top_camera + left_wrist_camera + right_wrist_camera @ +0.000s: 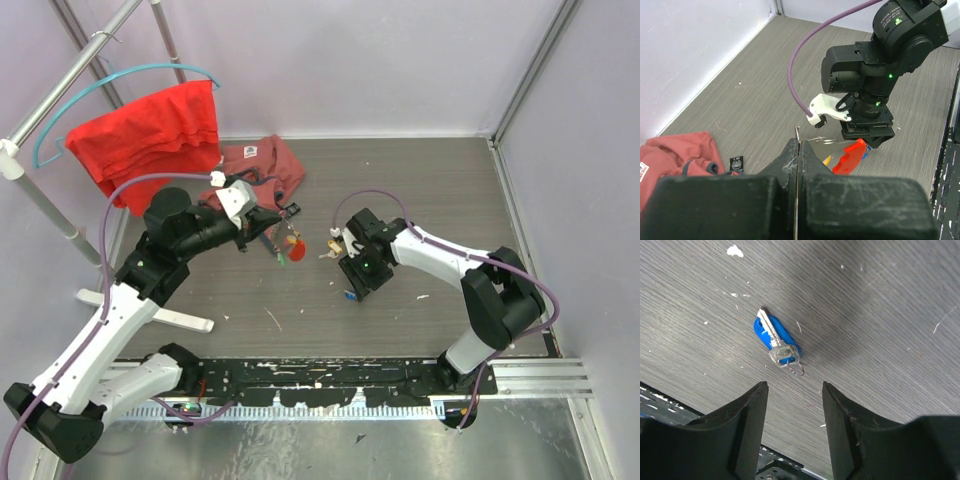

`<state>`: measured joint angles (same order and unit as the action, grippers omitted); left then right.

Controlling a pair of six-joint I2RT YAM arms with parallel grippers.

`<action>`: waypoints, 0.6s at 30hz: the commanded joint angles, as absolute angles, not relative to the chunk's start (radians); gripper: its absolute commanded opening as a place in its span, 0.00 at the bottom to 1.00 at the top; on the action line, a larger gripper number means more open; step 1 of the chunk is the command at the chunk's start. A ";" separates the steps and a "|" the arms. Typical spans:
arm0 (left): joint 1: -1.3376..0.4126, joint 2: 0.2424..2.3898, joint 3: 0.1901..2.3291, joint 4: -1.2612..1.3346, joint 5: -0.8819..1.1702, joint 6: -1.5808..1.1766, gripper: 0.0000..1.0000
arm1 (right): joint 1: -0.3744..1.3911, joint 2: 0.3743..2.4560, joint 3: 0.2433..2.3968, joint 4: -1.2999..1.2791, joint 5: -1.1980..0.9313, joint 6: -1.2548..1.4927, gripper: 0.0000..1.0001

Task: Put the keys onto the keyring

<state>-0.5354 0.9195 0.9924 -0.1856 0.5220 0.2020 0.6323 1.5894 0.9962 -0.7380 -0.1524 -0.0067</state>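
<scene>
Only my right wrist view shows the blue key clearly: it lies flat on the table below my right gripper, which points down, half open and empty. My left gripper is raised and pinched tight on the keyring, with the red tag dangling.

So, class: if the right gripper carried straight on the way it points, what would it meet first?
Most likely the blue key lying on the table just ahead of the open right gripper. It sits slightly off the gap's centre, so a finger might touch bare table first.
</scene>
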 commanded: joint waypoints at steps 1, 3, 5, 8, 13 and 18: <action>-0.531 0.926 1.008 -0.149 0.537 0.212 0.00 | 0.656 1.606 1.056 -0.758 -0.105 -0.063 0.52; -0.531 0.932 1.013 -0.148 0.542 0.212 0.00 | 0.656 1.620 1.063 -0.750 -0.126 -0.072 0.48; -0.531 0.934 1.017 -0.149 0.544 0.212 0.00 | 0.656 1.638 1.066 -0.745 -0.140 -0.084 0.46; -0.530 0.936 1.020 -0.151 0.541 0.214 0.00 | 0.656 1.665 1.067 -0.743 -0.147 -0.097 0.41; -0.531 0.938 1.021 -0.153 0.543 0.215 0.00 | 0.656 1.696 1.069 -0.742 -0.164 -0.102 0.34; -0.530 0.937 1.019 -0.152 0.545 0.216 0.00 | 0.657 1.675 1.070 -0.733 -0.196 -0.097 0.15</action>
<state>-0.5354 0.9417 0.9924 -0.1852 0.5262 0.2081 0.6537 1.7061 1.0363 -0.7448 -0.1577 -0.0887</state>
